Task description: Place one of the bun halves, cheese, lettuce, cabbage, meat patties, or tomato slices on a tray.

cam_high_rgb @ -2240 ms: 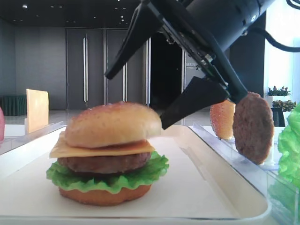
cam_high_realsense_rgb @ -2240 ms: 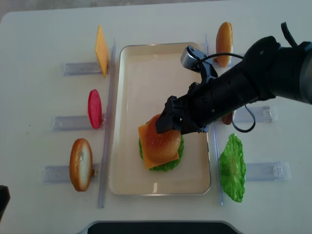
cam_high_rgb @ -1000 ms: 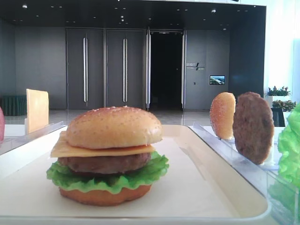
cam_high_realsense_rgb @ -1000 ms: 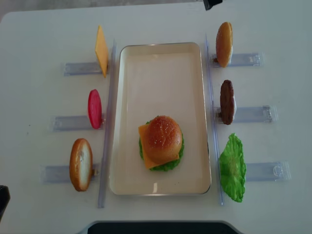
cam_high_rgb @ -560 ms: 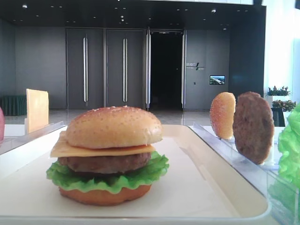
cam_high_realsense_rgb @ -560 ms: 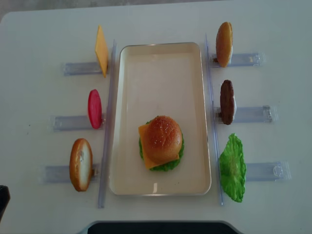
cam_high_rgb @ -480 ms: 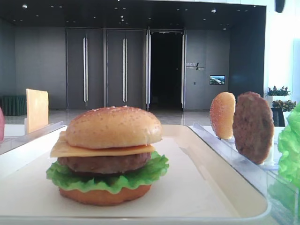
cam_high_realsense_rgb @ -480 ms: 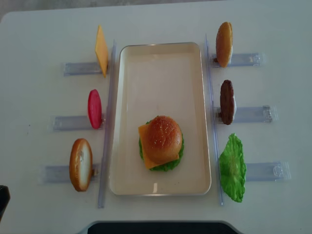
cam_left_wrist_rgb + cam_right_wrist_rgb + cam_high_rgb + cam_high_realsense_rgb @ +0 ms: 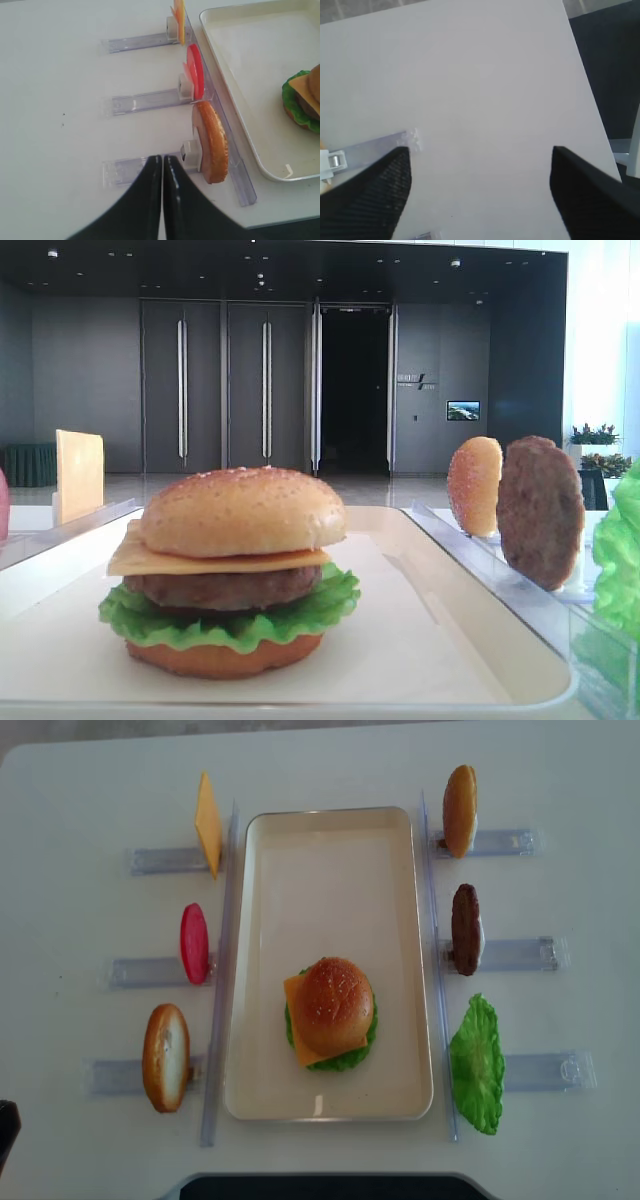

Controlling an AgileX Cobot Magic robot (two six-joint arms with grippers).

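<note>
Domed sesame bun half [image 9: 334,1003], ruffled lettuce [image 9: 343,1057], rimmed tray [image 9: 330,840]

A white table [image 9: 90,1140] carried the items. At its centre lay a white tray [image 9: 330,860] with its long side running near to far. Three clear plastic racks [image 9: 155,860] lay on the table to the left of the tray and three more [image 9: 520,954] to the right, each row spaced from far to near and each rack pointing outward from the tray's side.

lettuce [image 9: 620,550] cut off at right edge, tomato slice [image 9: 3,505] at left edge
</note>
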